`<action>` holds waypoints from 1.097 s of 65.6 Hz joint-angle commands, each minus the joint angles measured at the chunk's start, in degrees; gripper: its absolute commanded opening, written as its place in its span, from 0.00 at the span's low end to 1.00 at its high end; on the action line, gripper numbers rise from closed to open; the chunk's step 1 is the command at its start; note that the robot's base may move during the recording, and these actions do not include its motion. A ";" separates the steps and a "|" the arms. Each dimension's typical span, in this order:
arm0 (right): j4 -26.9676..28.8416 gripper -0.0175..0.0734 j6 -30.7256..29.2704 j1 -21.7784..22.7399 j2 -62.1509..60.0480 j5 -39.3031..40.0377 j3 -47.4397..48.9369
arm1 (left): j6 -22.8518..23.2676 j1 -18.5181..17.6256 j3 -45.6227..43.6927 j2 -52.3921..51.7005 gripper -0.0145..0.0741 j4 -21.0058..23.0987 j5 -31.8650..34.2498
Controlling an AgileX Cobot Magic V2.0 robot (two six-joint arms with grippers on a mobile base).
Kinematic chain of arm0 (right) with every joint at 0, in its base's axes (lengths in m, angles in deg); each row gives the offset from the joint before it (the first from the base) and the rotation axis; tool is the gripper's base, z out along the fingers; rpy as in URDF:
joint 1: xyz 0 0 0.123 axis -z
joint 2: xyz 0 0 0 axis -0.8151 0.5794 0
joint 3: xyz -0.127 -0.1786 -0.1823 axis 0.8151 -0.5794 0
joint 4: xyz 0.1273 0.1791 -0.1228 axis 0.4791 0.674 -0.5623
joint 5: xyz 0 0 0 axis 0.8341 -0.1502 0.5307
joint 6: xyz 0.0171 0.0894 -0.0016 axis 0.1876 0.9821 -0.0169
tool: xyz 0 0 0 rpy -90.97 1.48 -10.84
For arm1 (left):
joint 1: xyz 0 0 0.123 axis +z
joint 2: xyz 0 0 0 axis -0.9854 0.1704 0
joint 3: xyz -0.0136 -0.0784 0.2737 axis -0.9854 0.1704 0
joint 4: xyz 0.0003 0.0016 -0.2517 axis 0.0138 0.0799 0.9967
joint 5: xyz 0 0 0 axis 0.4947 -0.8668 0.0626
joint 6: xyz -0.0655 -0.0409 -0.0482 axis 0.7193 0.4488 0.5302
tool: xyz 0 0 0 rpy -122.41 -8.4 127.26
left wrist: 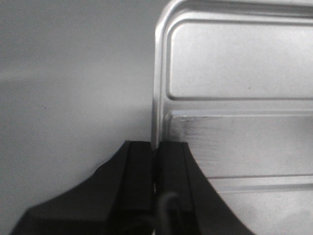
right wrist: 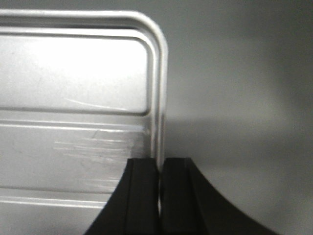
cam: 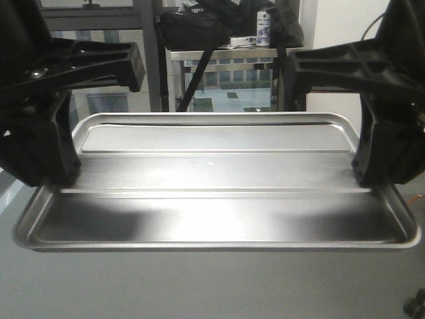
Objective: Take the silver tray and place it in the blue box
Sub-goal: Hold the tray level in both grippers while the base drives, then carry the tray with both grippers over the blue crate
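The silver tray (cam: 212, 173) fills the front view, held level above the grey surface, with two long ridges across its shiny base. My left gripper (cam: 63, 176) is shut on its left rim, and my right gripper (cam: 368, 176) is shut on its right rim. In the left wrist view the tray (left wrist: 234, 73) rim runs between the black fingers of the left gripper (left wrist: 155, 149). In the right wrist view the tray (right wrist: 73, 73) rim is pinched by the right gripper (right wrist: 160, 164). The blue box is out of view.
A grey floor or tabletop (cam: 199, 286) lies under the tray. Behind it stand a metal rack (cam: 226, 73) with a black bag (cam: 189, 26) and a bottle (cam: 263, 26) on top, plus a window frame at the back left.
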 commanded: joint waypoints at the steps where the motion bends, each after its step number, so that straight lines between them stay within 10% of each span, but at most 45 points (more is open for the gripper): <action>1: -2.49 0.26 -0.10 0.25 -1.37 1.14 1.67 | -0.28 -0.03 -1.42 -1.71 0.05 -1.43 1.07; 72: -2.49 0.26 -0.10 0.25 -1.37 0.63 1.67 | -0.28 -0.03 -1.42 -1.71 0.05 -1.43 1.07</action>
